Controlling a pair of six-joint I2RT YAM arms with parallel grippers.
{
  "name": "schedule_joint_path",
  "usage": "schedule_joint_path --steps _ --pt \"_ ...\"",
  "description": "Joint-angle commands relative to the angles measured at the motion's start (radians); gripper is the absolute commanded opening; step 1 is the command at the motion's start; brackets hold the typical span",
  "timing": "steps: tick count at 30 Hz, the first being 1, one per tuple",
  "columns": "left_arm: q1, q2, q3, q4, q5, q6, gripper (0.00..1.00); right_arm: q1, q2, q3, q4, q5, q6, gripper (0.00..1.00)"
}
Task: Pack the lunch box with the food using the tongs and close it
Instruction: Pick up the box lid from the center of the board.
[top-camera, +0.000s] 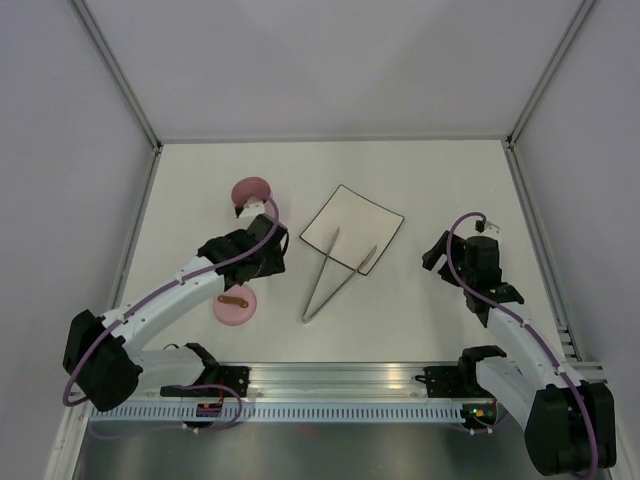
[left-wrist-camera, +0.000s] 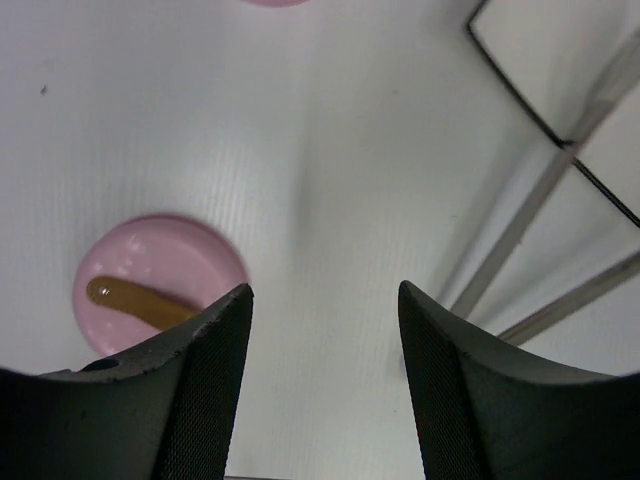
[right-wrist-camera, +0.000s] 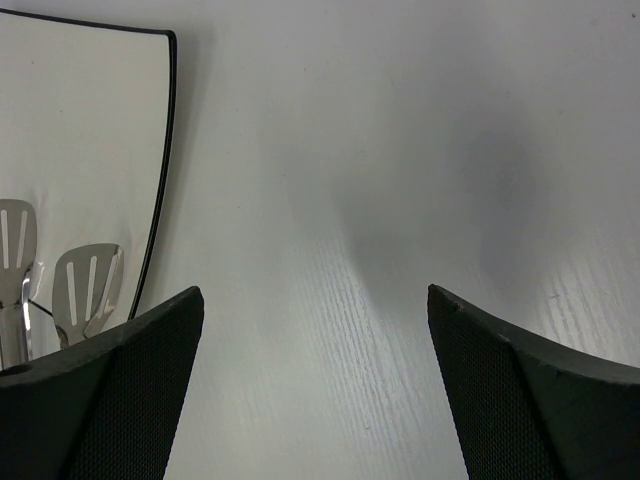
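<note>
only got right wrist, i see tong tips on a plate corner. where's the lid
Observer: The lid lies flat on the table, handle up, beside the left arm and apart from the lunch box.
Operator: left gripper holding anything
Observer: No. The left gripper is open over bare table, between the lid and the tongs.
Operator: whats on the whole plate
Observer: In the top view, only the tongs' tips rest on the plate.
</note>
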Motion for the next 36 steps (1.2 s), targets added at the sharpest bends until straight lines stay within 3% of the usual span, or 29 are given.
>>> schedule_joint_path --steps 1,6,14,22,36 --pt "0.095 -0.087 -0.096 -0.171 -0.002 -0.302 0.65 0.003 0.011 -0.023 0.049 -0.037 0.017 0.98" --pt "0.135 -0.147 -0.163 -0.17 -0.019 -0.481 0.66 0.003 0.039 -0.01 0.044 -0.029 -0.004 0.98" --pt "0.169 -0.046 -0.146 -0.297 -0.071 -0.693 0.66 0.009 0.045 -0.025 0.047 -0.018 0.022 0.98" --pt "0.171 0.005 -0.192 -0.295 -0.07 -0.86 0.67 0.008 0.071 -0.016 0.055 -0.008 0.019 0.98" --pt "0.181 0.043 -0.245 -0.23 -0.134 -0.977 0.65 0.009 0.137 0.018 0.076 -0.003 0.021 0.98"
